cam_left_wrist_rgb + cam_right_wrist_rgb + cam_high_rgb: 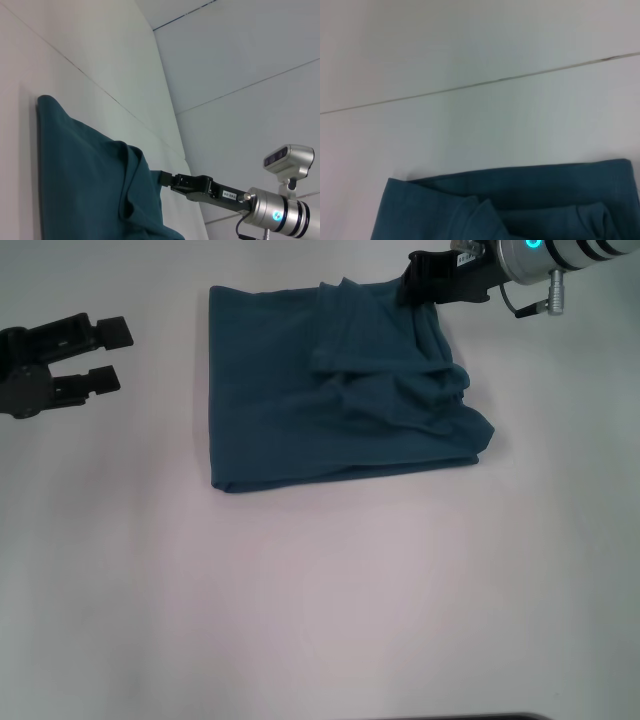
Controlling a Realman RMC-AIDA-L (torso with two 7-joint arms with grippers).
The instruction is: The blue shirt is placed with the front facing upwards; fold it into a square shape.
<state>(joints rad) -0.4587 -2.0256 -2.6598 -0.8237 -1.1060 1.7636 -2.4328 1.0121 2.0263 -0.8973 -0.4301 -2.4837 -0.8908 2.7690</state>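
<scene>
Right pincer [412, 292] sits at the blue shirt [330, 400] far edge, grip state unclear; left pincer [108, 355] wide, idle. Smooth rumpled right side, square the edges.

A plain white table [320, 620] with a thin dark seam [485, 82] across it

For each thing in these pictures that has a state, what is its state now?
blue shirt: folded into a rough square, flat on the table, right side bunched and wrinkled.
right hand: at the shirt's far right corner, touching the cloth; grip unclear.
left hand: open, empty, apart from the shirt on its left.
</scene>
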